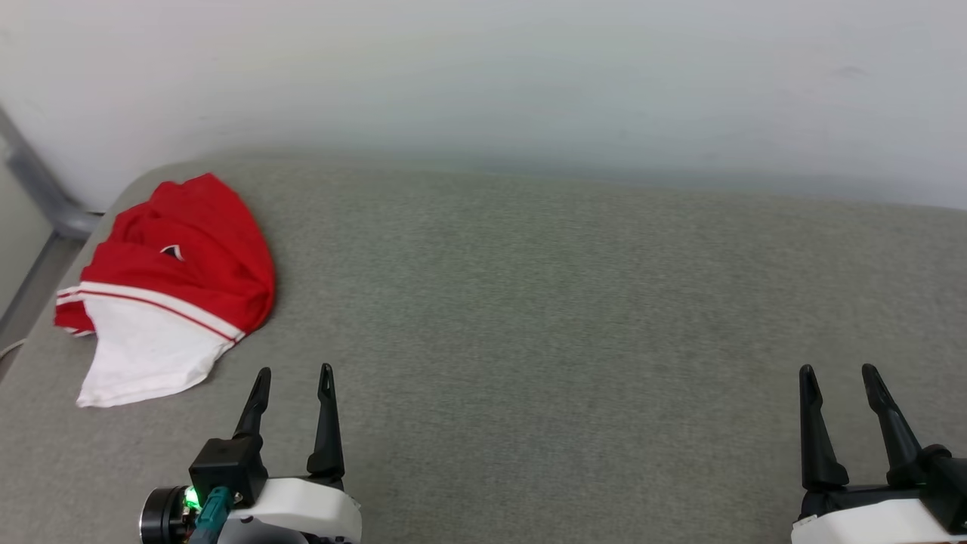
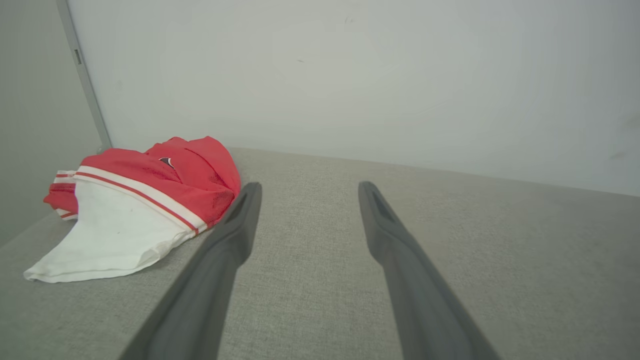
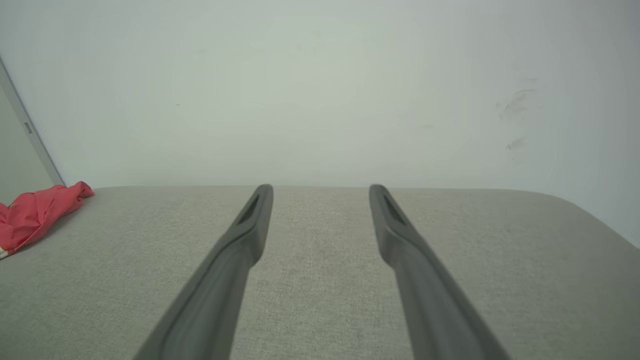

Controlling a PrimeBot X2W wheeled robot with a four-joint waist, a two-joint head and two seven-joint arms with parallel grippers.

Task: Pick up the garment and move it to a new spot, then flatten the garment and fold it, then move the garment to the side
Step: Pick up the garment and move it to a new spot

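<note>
Left gripper (image 1: 295,369): two long black fingers (image 2: 235,235), tapered, each with a slotted recess near the tip. The white moulded left wrist shell (image 1: 302,506) carries a black block (image 1: 227,465), a black cylinder (image 1: 162,517), a lit green indicator (image 1: 191,497) and a teal plug (image 1: 211,510). Right gripper (image 1: 838,367): matching fingers, white right wrist shell (image 1: 869,525).
</note>
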